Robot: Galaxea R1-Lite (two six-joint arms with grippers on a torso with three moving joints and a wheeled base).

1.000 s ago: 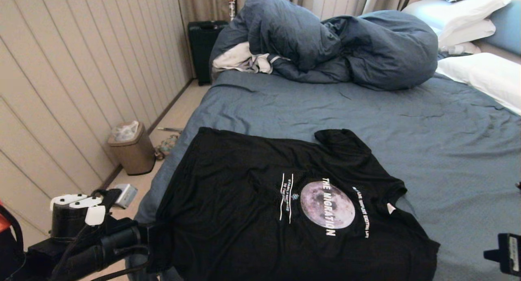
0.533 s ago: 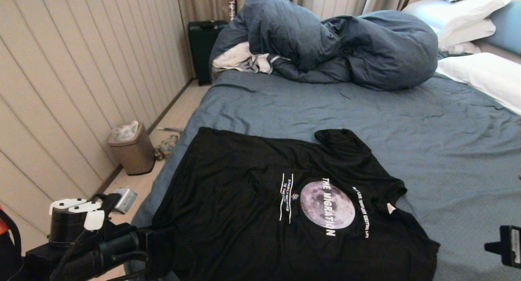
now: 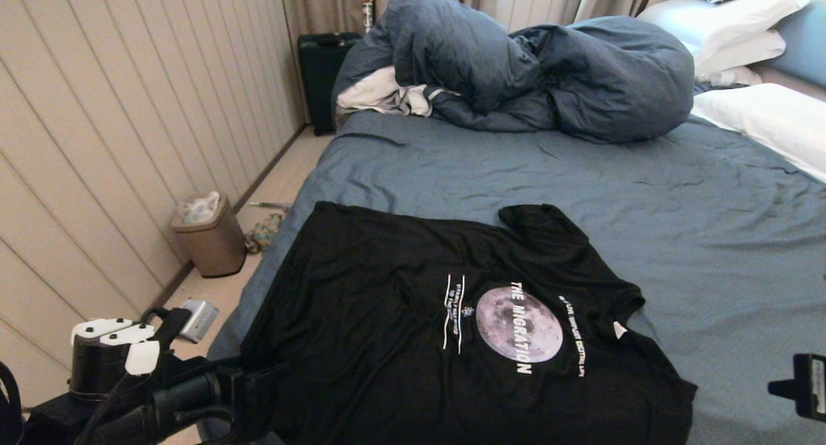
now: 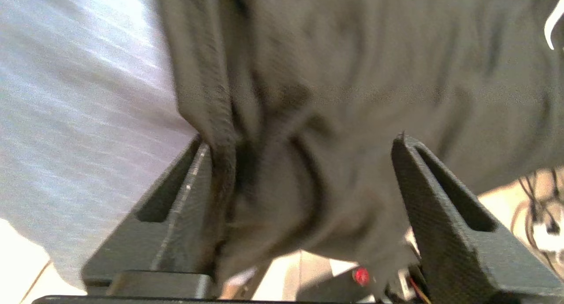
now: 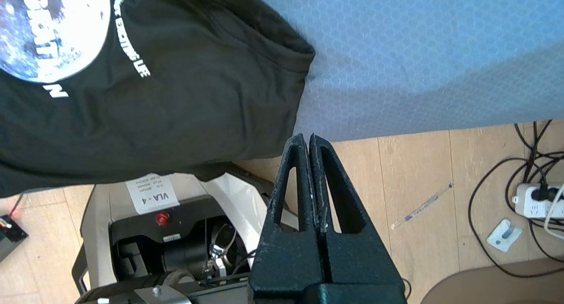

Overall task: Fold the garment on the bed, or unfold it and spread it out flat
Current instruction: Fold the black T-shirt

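The garment (image 3: 413, 329), a black T-shirt with a moon print, lies spread face up on the near left part of the bed (image 3: 581, 174). Its lower hem hangs over the bed's near left corner. My left gripper (image 3: 258, 393) is at that corner with its jaws wide apart. In the left wrist view the garment's loose hem (image 4: 352, 75) drapes between the two fingers of the left gripper (image 4: 300, 140), unpinched. My right gripper (image 5: 306, 136) is shut on nothing. It hovers over the floor just off the bed's near edge, beside the garment's sleeve (image 5: 282, 66).
A bunched slate-blue duvet (image 3: 529, 71) and a white-grey cloth (image 3: 381, 93) lie at the far end, with white pillows (image 3: 761, 116) at the right. A bin (image 3: 210, 235) and a black case (image 3: 322, 71) stand by the left wall. Cables and a power strip (image 5: 539, 200) lie on the floor.
My left gripper has gone from shut on the garment's hem to open, and the arm is at about the same height. The garment stays spread. The right gripper is unchanged.
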